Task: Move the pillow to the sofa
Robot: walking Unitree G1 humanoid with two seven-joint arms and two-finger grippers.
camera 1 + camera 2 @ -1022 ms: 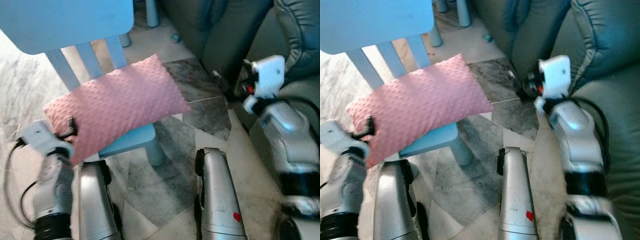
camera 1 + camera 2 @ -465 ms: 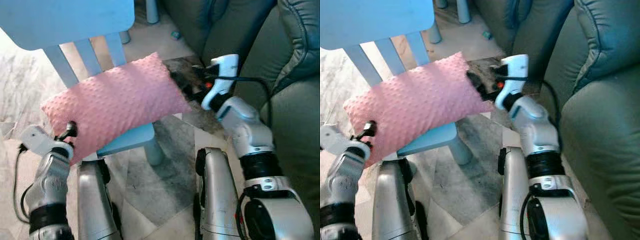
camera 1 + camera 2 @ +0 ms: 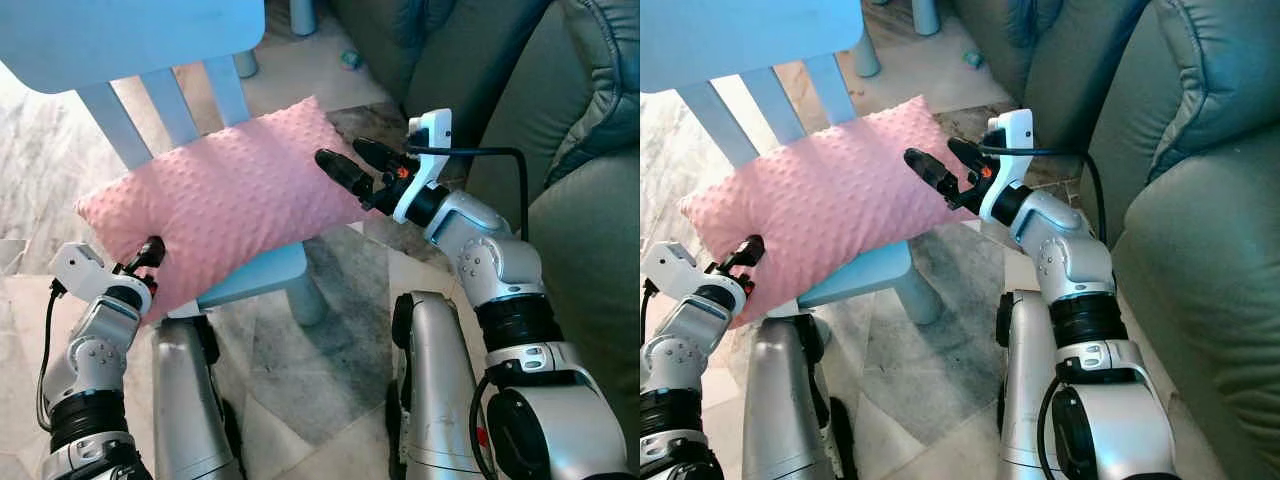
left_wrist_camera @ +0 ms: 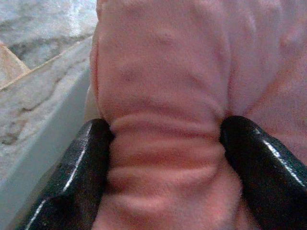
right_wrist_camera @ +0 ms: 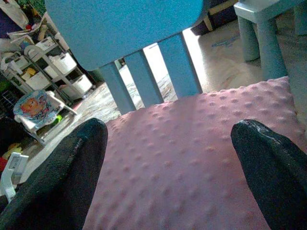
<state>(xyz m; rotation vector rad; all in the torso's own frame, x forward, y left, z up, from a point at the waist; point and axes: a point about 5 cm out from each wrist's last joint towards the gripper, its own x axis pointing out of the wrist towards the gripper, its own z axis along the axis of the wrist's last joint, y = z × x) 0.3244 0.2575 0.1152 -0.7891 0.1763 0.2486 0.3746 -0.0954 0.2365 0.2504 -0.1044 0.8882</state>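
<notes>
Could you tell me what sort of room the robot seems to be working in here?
Probably a family living room: a dark green sofa beside a marble-look tiled floor, a small light-blue child's chair bearing a pink pillow, and toy shelves behind.

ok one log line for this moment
pillow: on blue chair | left gripper: shut on pillow corner | right gripper: open, at pillow's other end | sofa: to robot's right
</notes>
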